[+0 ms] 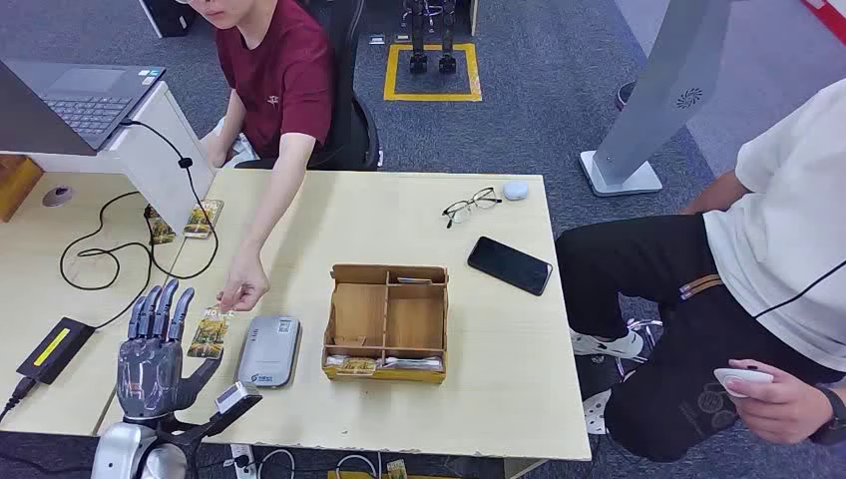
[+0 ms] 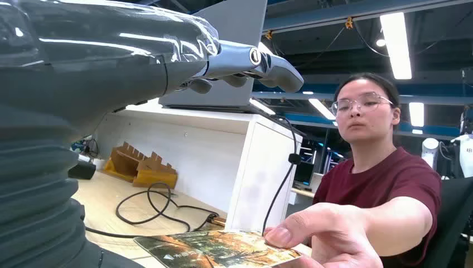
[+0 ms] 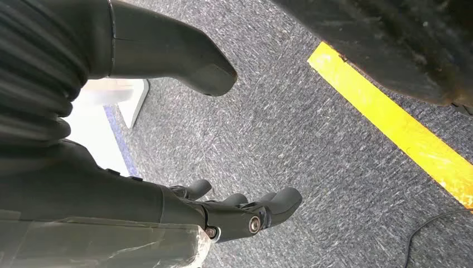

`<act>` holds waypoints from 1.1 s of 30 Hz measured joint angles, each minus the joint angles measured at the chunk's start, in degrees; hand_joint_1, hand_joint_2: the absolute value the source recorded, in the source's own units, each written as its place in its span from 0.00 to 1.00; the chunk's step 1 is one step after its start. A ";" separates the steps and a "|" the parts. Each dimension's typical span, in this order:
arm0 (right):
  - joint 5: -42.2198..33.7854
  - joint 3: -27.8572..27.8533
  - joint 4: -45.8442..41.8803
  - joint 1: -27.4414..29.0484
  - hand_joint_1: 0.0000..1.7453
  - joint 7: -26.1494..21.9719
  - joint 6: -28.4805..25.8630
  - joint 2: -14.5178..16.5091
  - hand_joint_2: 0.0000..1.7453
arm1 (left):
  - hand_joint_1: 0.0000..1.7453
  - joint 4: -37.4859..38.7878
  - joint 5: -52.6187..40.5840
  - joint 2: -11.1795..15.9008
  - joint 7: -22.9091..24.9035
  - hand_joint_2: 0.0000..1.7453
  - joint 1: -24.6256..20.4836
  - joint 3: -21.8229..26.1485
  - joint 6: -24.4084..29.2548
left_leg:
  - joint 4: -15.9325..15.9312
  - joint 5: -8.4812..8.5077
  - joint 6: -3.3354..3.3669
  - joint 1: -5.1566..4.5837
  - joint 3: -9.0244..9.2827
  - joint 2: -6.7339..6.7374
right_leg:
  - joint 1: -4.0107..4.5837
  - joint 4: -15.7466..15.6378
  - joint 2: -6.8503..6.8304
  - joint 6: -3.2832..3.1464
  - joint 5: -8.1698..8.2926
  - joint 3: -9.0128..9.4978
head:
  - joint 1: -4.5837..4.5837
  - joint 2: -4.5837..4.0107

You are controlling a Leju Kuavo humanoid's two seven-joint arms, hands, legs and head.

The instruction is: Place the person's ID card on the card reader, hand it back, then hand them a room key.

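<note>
Opening step: person's hand (image 1: 244,287) holds the ID card (image 1: 208,333) near the desk's front-left edge, beside the card reader (image 1: 268,350). Left hand (image 1: 155,351) empty, fingers spread; right hand (image 3: 245,212) hangs empty. Next: grip card.

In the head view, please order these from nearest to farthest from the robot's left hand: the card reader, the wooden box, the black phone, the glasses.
From the left hand:
1. Card reader, just right of it.
2. Wooden box, mid-table.
3. Black phone, right side.
4. Glasses, at the far edge; close to the phone's distance.
</note>
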 joint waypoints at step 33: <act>-0.02 0.02 -0.22 0.01 0.00 -0.48 -0.17 -0.04 1.00 | 1.00 0.72 14.47 0.18 -1.92 1.00 0.00 -3.96 0.00 | 0.00 0.00 0.00 0.00 0.00 0.00 | 0.00 0.00 0.00 0.00 0.00 0.00 | 0.00 0.00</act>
